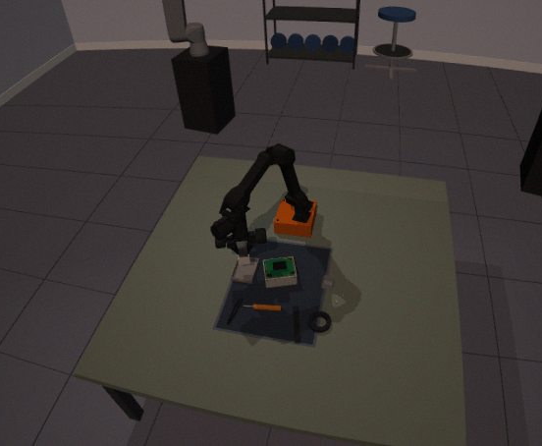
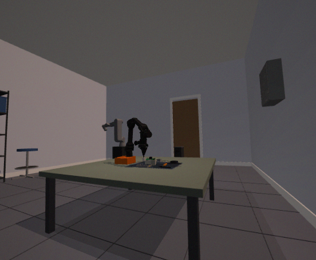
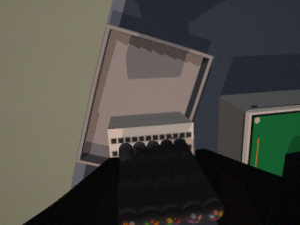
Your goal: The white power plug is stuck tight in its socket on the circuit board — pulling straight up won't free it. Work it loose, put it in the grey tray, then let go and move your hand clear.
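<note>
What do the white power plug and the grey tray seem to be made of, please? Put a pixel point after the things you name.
The white power plug (image 1: 243, 259) (image 3: 150, 130) looks like matte moulded plastic: crisp edges, rows of small square openings. The grey tray (image 1: 243, 273) (image 3: 145, 94) seems smooth, dull plastic, with thin plain walls and no bright glints, though painted metal is possible.

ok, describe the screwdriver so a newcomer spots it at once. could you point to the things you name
On the green table lies a dark mat (image 1: 269, 326). On it, below the circuit board (image 1: 289, 261) in the top view, lies the screwdriver (image 1: 267, 307), its handle orange, unlike the dark tools either side.
</note>
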Tool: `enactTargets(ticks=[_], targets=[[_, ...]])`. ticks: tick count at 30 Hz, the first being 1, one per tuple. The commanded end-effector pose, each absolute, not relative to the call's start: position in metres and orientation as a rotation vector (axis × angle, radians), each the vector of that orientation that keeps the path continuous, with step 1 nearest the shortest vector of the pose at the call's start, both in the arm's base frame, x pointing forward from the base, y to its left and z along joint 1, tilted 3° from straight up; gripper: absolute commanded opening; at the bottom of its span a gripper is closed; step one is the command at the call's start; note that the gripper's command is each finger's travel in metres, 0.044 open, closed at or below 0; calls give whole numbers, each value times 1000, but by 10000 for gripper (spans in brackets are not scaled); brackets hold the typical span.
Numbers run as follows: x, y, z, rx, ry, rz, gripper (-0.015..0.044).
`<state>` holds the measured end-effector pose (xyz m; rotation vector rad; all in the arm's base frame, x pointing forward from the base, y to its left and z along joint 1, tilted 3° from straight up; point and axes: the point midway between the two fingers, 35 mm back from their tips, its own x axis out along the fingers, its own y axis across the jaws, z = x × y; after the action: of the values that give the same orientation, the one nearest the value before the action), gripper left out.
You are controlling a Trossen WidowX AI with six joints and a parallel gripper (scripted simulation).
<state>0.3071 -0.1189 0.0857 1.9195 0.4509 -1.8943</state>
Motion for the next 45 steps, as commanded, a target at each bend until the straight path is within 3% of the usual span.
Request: enactTargets(ticks=[1, 45], targets=[[308, -120, 83, 1914, 453, -1890, 0], [311, -123, 37, 1926, 443, -1880, 0]])
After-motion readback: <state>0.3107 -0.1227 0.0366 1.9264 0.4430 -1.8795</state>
